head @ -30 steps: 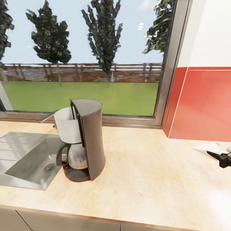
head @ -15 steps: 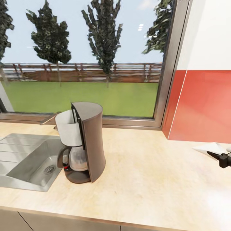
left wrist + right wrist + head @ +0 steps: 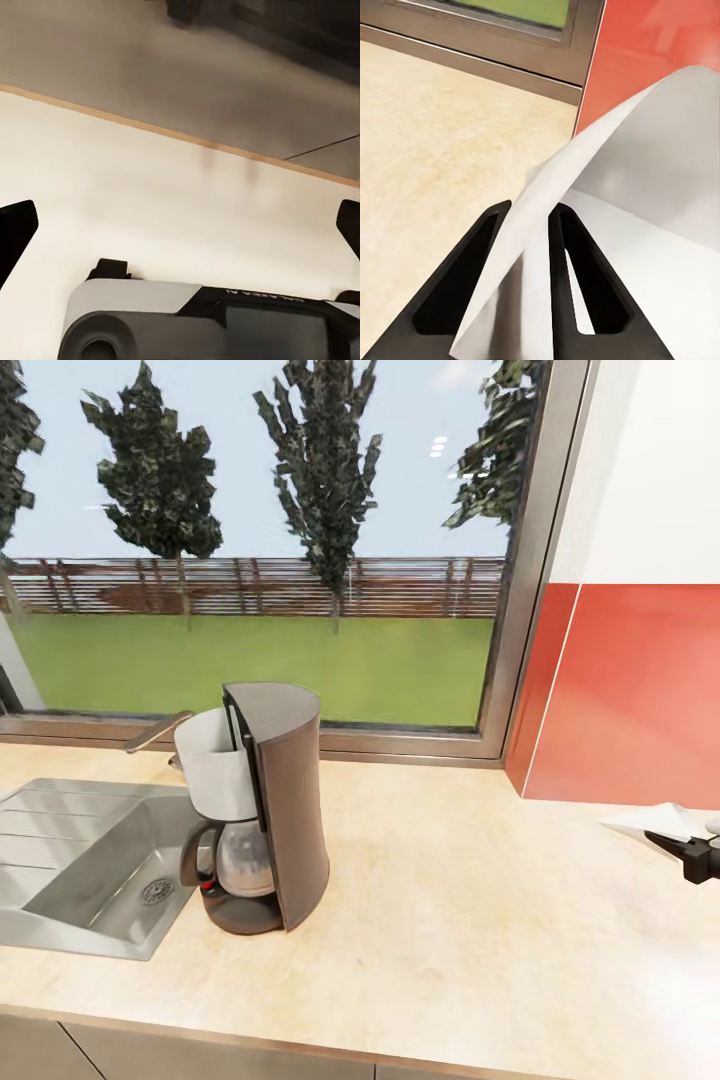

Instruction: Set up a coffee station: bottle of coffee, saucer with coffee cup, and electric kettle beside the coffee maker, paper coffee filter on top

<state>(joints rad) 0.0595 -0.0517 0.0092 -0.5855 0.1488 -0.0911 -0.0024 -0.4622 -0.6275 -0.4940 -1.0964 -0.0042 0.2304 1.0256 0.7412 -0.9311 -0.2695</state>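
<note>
Camera crept rightward; right hand (image 3: 531, 259) pinches paper filter (image 3: 622, 217)

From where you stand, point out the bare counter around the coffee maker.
The widest free patch runs from the coffee maker across the countertop to the red wall panel and window sill. Its other side is tight: the sink begins there. The right pincer holds the paper filter at the far edge.
</note>
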